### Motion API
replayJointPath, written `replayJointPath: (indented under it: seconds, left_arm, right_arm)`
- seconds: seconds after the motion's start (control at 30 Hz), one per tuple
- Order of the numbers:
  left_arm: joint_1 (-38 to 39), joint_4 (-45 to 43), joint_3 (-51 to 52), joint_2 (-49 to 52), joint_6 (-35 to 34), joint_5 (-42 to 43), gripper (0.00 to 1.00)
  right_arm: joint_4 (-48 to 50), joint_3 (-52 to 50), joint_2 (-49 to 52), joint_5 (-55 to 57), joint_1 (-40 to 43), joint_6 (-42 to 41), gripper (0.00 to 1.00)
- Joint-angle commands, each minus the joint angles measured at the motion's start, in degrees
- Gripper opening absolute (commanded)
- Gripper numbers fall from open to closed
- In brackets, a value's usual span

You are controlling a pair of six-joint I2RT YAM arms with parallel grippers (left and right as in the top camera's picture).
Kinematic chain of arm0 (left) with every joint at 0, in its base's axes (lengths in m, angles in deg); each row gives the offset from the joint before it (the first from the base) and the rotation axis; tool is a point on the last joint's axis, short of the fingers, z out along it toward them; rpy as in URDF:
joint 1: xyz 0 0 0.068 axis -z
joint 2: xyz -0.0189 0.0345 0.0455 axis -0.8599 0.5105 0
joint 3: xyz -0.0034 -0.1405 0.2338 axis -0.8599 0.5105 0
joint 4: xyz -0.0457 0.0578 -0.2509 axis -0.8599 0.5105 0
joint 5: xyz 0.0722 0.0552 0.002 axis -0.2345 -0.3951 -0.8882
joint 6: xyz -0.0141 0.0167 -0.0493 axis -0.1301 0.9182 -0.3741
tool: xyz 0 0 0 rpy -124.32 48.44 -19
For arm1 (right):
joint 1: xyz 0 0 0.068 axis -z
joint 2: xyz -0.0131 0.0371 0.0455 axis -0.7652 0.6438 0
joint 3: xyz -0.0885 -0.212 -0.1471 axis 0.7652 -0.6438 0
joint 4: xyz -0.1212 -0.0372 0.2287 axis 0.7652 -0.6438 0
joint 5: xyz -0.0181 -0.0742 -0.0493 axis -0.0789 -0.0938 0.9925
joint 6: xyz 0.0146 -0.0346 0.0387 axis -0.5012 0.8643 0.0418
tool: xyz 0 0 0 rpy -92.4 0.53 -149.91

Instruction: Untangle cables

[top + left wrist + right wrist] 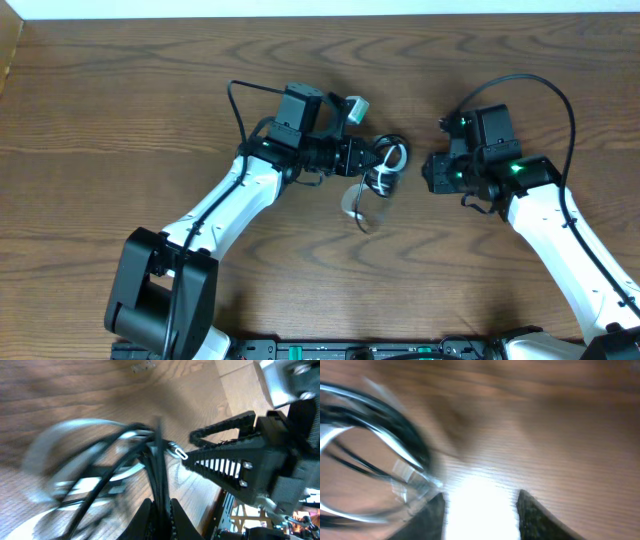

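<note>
A tangled bundle of a black cable [388, 146] and a white cable [356, 205] hangs from my left gripper above mid-table. My left gripper [368, 157] is shut on the black cable at the bundle's left side; the left wrist view shows black strands [159, 472] pinched between its fingers [161, 510], with the blurred white loops [65, 455] beyond. My right gripper [428, 172] is open and empty just right of the bundle. In the right wrist view its fingers [480, 505] are spread over bare wood, with the blurred loops [380, 460] to the upper left.
The wooden table [120, 110] stretches around the bundle. The right gripper shows in the left wrist view [235, 460] close to the cables. A small white object [357, 108] sits on the left arm's wrist.
</note>
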Motion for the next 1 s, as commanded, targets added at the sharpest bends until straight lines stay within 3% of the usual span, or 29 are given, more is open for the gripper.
replayJointPath:
  seconds: [0.0,0.17,0.37,0.53,0.6,0.77,0.87,0.93,0.97]
  left_arm:
    - [-0.3,-0.2,-0.1,-2.6,-0.1,0.4,0.08]
    - [-0.3,0.6,-0.1,-4.7,-0.3,0.4,0.07]
    - [-0.3,2.6,-0.1,-7.4,-0.3,2.5,0.08]
    - [-0.7,2.6,-0.1,-8.4,-0.9,6.4,0.08]
    - [-0.7,2.5,-0.1,-8.4,-1.8,6.5,0.08]
    - [-0.7,2.3,-0.1,-8.5,-3.6,8.2,0.08]
    - [-0.7,1.8,-0.1,-8.5,-5.8,11.5,0.07]
    - [-0.7,0.5,-0.1,-8.6,-7.9,14.1,0.07]
    - [-0.7,0.3,-0.1,-8.7,-8.6,14.5,0.08]
  right_arm:
    - [-1.8,0.2,-0.7,13.1,0.0,-8.3,0.50]
    - [-1.4,0.2,-0.7,9.6,-0.2,-7.8,0.63]
    - [5.6,0.2,-0.7,-12.6,-0.2,8.3,0.72]
    - [9.3,0.2,-0.7,-23.8,-0.2,13.4,0.73]
    - [9.8,0.2,-0.7,-24.8,-0.2,13.5,0.74]
    - [11.1,0.1,-0.7,-22.4,-0.2,13.0,0.87]
    - [12.9,0.0,-0.4,-20.9,-0.2,11.3,0.88]
    - [15.1,0.0,0.4,-20.8,-0.5,10.2,0.99]
    - [15.7,0.0,0.7,-20.7,-0.7,10.2,0.99]
